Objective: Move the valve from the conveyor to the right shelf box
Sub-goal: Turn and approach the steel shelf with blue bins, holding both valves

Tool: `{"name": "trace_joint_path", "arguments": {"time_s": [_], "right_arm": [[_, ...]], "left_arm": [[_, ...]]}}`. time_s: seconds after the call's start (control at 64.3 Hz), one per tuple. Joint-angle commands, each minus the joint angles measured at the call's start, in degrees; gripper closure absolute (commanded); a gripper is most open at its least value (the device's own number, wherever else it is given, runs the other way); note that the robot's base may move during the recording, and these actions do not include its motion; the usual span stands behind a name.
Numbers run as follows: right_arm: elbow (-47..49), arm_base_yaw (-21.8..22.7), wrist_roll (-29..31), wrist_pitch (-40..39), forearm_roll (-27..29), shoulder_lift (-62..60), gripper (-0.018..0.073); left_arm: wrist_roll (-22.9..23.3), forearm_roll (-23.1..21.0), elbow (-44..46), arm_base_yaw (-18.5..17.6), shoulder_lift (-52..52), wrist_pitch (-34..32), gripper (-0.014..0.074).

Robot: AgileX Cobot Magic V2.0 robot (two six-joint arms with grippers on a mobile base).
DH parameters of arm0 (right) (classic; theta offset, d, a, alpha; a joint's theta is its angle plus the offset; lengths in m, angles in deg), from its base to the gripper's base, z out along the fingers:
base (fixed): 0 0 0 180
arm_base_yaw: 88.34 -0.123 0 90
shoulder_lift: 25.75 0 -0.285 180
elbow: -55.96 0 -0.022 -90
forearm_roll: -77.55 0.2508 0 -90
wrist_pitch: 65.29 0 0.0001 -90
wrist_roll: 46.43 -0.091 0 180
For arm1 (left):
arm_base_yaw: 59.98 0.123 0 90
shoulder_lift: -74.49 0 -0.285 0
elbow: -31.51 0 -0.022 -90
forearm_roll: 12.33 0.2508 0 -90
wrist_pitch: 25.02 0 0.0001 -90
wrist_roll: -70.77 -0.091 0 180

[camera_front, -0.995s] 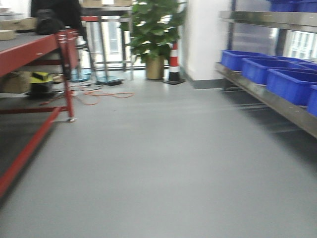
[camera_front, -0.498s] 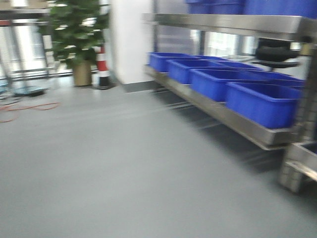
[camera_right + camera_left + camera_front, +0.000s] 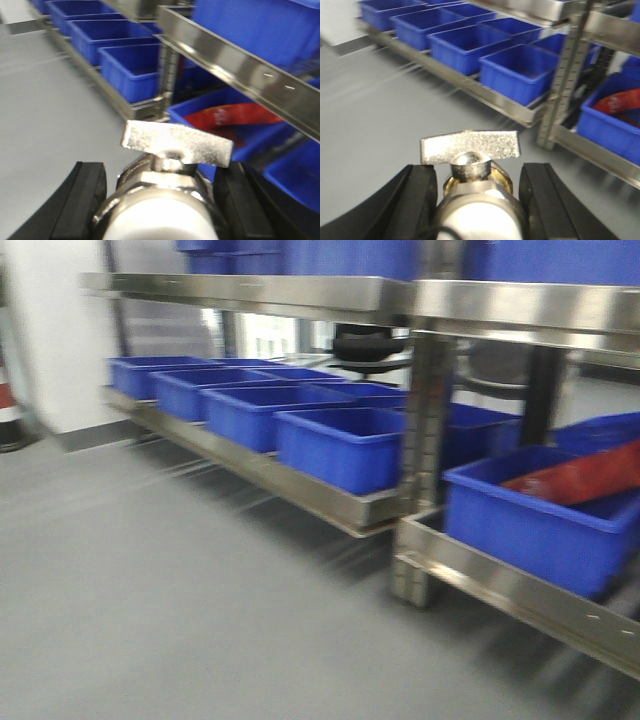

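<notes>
Gripping a valve [image 3: 472, 205] between its two black fingers [image 3: 415, 200], the left gripper [image 3: 477, 175] is closed on the silvery body. The white cap is nearest the camera, and the flat, rough metal handle [image 3: 470, 147] stands crosswise just above the fingertips. Beyond this gripper lies grey floor [image 3: 380, 115]. Further ahead and to its right runs the steel shelf [image 3: 495, 97], with a row of blue boxes [image 3: 520, 72] sitting on its lower level. Far to the gripper's right, past an upright post [image 3: 565, 75], another blue box [image 3: 607, 127] holds something red [image 3: 620, 102]. The right gripper [image 3: 160, 185] is likewise clamped on a second valve [image 3: 160, 215], one dark finger pressed to each side, white cap towards the camera, and the handle [image 3: 177, 142] set across the top. Just ahead of this gripper and slightly right is the box with the red thing in it, and a shiny shelf lip [image 3: 235, 60] slants overhead to its right, with more blue boxes ahead to its left. From the front view, which is blurred, neither gripper shows. The shelf [image 3: 300, 480] crosses from the left to the near right, and the box [image 3: 530, 525] with the red thing [image 3: 580, 475] is the nearest one, at the right.
</notes>
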Motion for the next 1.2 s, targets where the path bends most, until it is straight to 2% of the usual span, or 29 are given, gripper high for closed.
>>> {"name": "trace_joint_path", "arguments": {"time_s": [0.0,1.182], "right_arm": [[0.60,-0.03,0.42,-4.38,-0.19,-0.46,0.0712],[0.60,-0.03,0.42,-4.38,-0.19,-0.46,0.0712]], "left_arm": [[0.32,-0.44,0.40,-0.40,0.70,-3.39,0.0708],[0.32,-0.44,0.40,-0.40,0.70,-3.39,0.0708]]}}
